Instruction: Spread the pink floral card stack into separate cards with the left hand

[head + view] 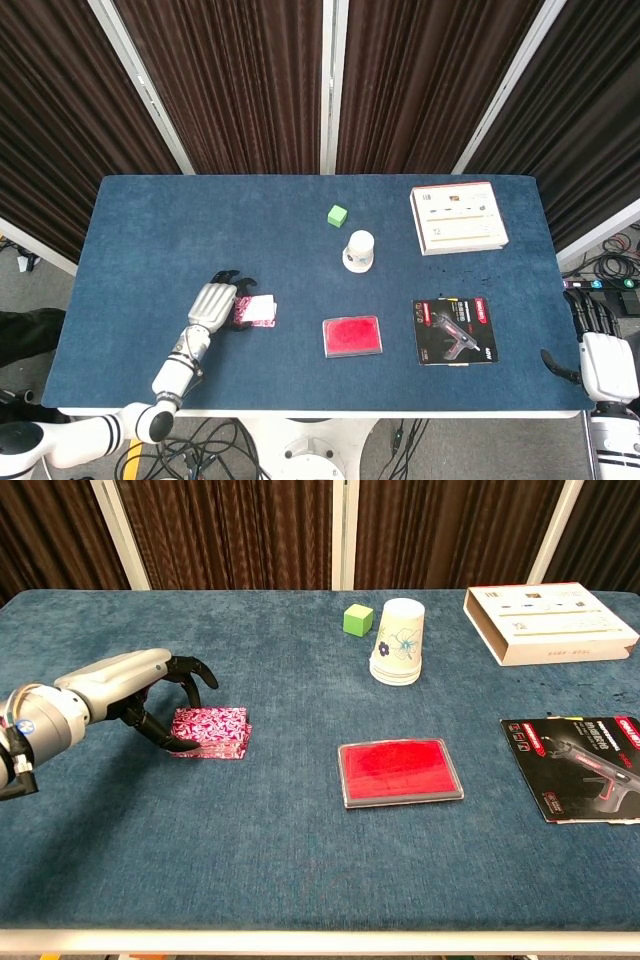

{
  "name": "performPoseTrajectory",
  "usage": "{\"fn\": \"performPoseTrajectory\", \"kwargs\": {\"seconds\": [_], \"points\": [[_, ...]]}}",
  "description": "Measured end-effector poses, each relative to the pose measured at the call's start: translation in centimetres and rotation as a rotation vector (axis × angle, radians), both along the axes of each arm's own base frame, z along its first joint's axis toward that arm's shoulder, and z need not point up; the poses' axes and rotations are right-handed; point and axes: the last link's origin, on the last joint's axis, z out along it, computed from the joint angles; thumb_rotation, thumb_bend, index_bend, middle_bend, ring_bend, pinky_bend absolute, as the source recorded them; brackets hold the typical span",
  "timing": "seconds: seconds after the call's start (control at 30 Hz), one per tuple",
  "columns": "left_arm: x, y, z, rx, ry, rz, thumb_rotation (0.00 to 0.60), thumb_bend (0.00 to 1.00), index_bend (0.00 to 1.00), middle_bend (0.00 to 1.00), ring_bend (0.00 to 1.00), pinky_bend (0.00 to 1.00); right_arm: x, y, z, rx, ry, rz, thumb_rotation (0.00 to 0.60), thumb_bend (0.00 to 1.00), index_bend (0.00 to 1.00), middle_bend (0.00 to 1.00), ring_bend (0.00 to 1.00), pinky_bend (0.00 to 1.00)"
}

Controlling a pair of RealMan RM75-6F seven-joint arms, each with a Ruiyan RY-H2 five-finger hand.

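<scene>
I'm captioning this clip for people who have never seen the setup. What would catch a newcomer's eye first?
Probably the silver left hand at the table's left, its dark fingers arched at the left edge of the pink floral card stack, which is still one pile. Next, the bright red flat rectangular case near the table's middle, and the upside-down white paper cup with flower print behind it beside a small green cube.

The head view looks steeply down from high above the near edge, taking in the whole blue table [300, 220] and the curtains behind; the chest view faces across it from low and closer. Both share the tabletop.
</scene>
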Motion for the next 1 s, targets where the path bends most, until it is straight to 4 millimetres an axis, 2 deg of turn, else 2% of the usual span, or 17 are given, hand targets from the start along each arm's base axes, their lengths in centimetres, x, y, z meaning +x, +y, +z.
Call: {"fn": "performPoseTrajectory", "kwargs": {"seconds": [0.67, 0.87, 1.0], "points": [[-0.1, 0.1, 0.9, 0.036, -0.055, -0.003, 0.600, 0.26, 0.28, 0.47, 0.13, 0.11, 0.0, 0.1, 0.0, 0.000, 0.003, -0.001, 0.600, 0.15, 0.00, 0.00, 0.00, 0.00], [-0.8, 1.2, 2.7, 0.105, -0.063, 0.009, 0.600, 0.26, 0.28, 0.47, 0.13, 0.11, 0.2, 0.1, 0.2, -0.003, 0.005, 0.002, 0.600, 0.15, 0.00, 0.00, 0.00, 0.00], [-2.3, 2.4, 4.2, 0.156, -0.031, 0.024, 0.600, 0.26, 0.28, 0.47, 0.13, 0.11, 0.3, 0.1, 0.2, -0.004, 0.007, 0.002, 0.600, 0.15, 0.00, 0.00, 0.00, 0.00]]}}
